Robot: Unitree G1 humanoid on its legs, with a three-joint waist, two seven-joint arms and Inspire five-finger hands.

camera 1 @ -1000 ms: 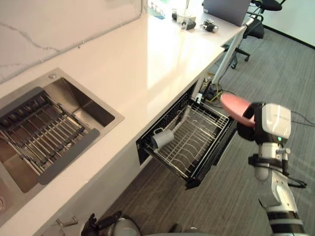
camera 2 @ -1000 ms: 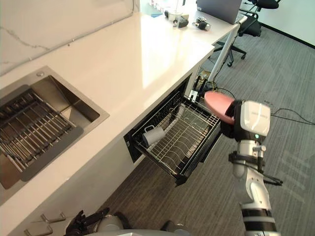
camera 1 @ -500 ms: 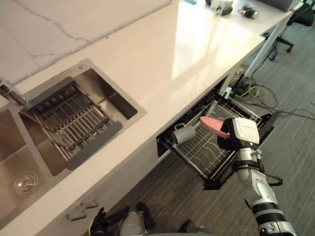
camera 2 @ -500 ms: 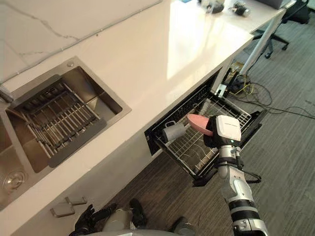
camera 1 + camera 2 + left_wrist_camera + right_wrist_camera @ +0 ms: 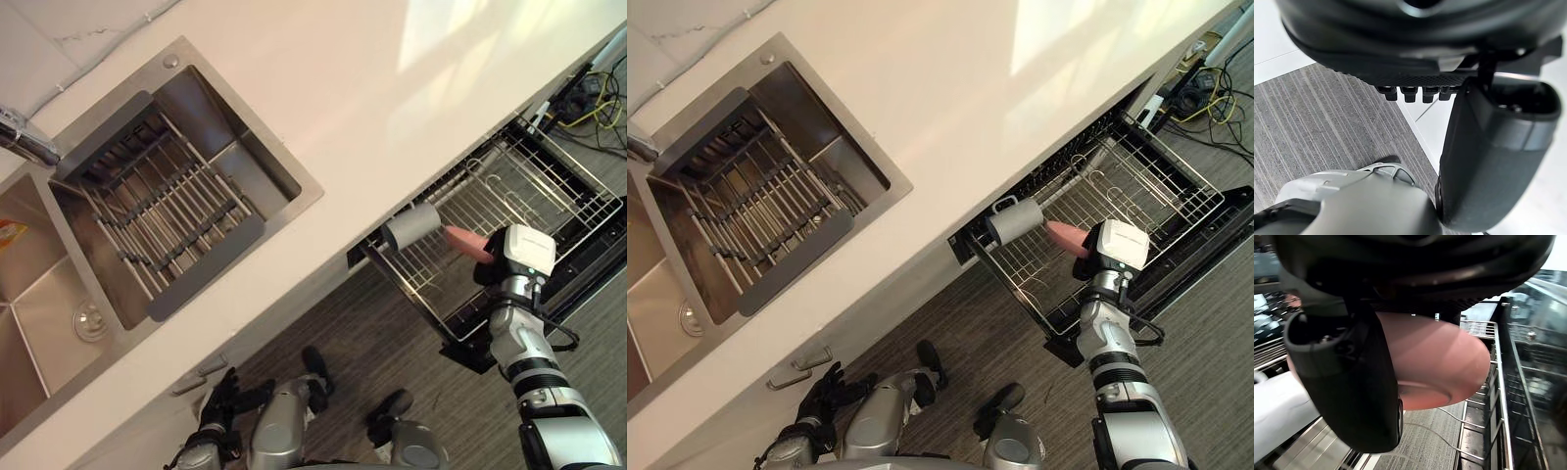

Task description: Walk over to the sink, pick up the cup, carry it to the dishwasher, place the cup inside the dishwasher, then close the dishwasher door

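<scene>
White counter (image 5: 392,88) runs long, steel sink (image 5: 44,323) w/ a slatted drain rack (image 5: 167,220) set in it at one end. Below the counter's front edge the dishwasher rack (image 5: 509,186) is pulled right out. Right robot hand (image 5: 1352,382) is over that rack, thumb clamped on a pink bowl (image 5: 465,242). Bowl's tipped sideways, just beside a grey mug (image 5: 411,225) lying on its side at the rack's corner nearest the sink. Left robot hand (image 5: 820,390) hangs low nr the floor, fingers loose, holding nothing.
</scene>
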